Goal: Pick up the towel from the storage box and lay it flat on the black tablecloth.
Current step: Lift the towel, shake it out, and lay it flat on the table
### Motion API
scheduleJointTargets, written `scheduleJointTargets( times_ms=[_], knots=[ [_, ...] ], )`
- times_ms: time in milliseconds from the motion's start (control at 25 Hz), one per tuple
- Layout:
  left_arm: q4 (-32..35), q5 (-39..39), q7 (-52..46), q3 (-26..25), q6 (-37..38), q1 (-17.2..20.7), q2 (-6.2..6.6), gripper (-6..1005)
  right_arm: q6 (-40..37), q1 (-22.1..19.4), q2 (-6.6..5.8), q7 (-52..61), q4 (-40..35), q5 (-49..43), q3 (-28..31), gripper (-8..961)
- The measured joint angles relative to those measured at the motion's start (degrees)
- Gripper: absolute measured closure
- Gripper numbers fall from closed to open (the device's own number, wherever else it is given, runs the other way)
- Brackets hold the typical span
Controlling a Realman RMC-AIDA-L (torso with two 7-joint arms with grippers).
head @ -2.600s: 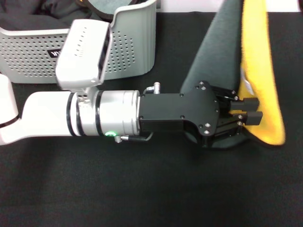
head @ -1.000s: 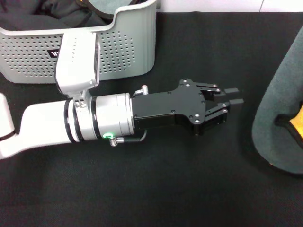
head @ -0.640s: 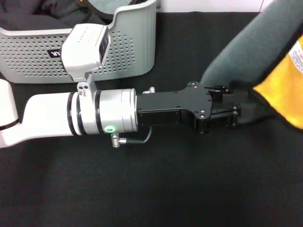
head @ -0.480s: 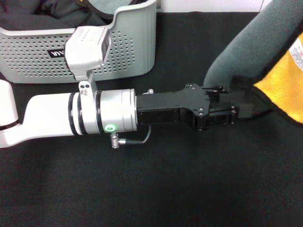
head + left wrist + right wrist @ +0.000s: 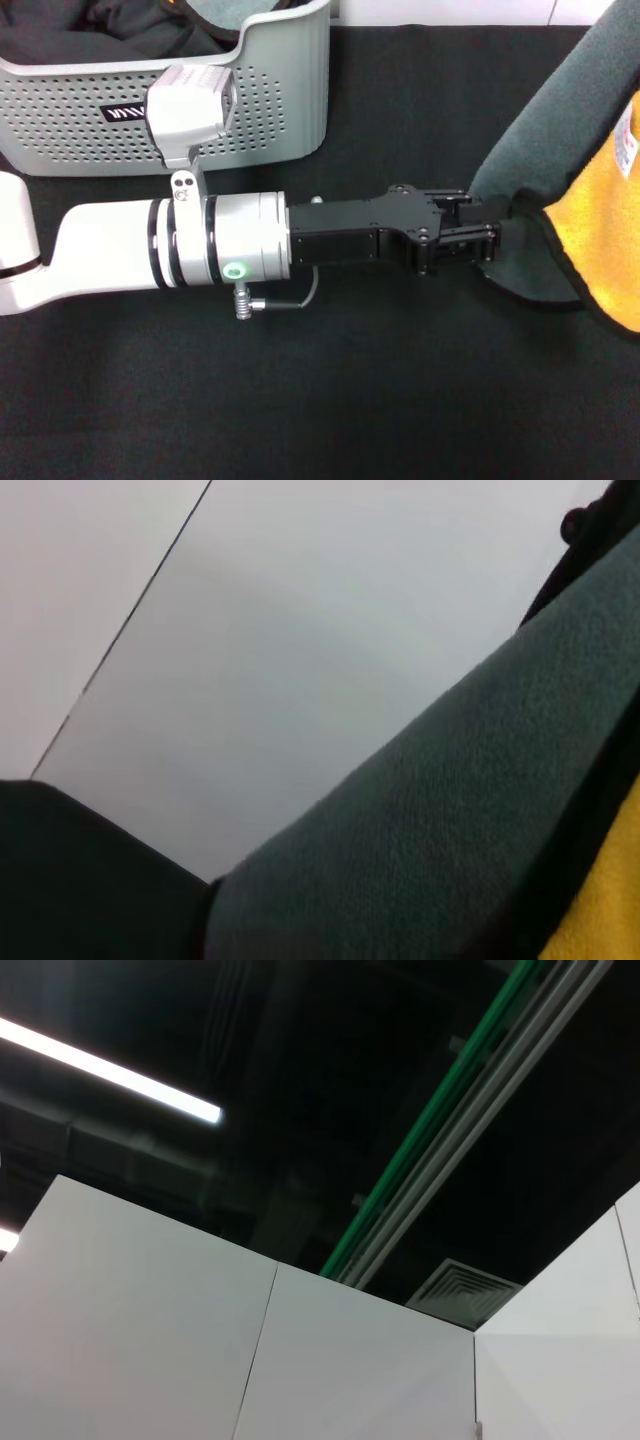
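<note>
The towel point(image 5: 560, 150) hangs at the right edge of the head view, dark grey face toward me. Its yellow-orange face, black trim and white tag point(image 5: 628, 135) show on the right. Its top runs out of view. My left gripper point(image 5: 492, 228) reaches across from the left and is part open at the towel's lower grey edge, just above the black tablecloth point(image 5: 350, 390). The left wrist view shows the towel's grey face point(image 5: 430, 840) close up. The storage box point(image 5: 280, 100) stands at the back left. My right gripper is out of view.
Dark cloths point(image 5: 100, 25) lie inside the storage box. My left arm's white forearm point(image 5: 130, 260) stretches over the tablecloth in front of the box. The right wrist view shows only ceiling and white wall panels.
The towel swung away to the right, then came back. My left gripper followed it and opened partway at its lower edge. The towel now sits slightly farther right.
</note>
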Motion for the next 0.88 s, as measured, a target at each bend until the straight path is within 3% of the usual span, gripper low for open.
scheduleJointTargets(
  times_ms=[520, 880],
  knots=[
    [0.6, 0.1, -2.0, 0.3, 7.1, -2.1, -0.3, 557, 2.1, 0.2, 1.03, -3.7, 0.1, -1.5, -1.2, 942],
    [-0.3, 0.0, -2.5, 0.1, 3.4, -2.9, -0.35, 558, 2.3, 1.0, 1.19, -4.6, 0.1, -1.2, -1.5, 943]
  ],
)
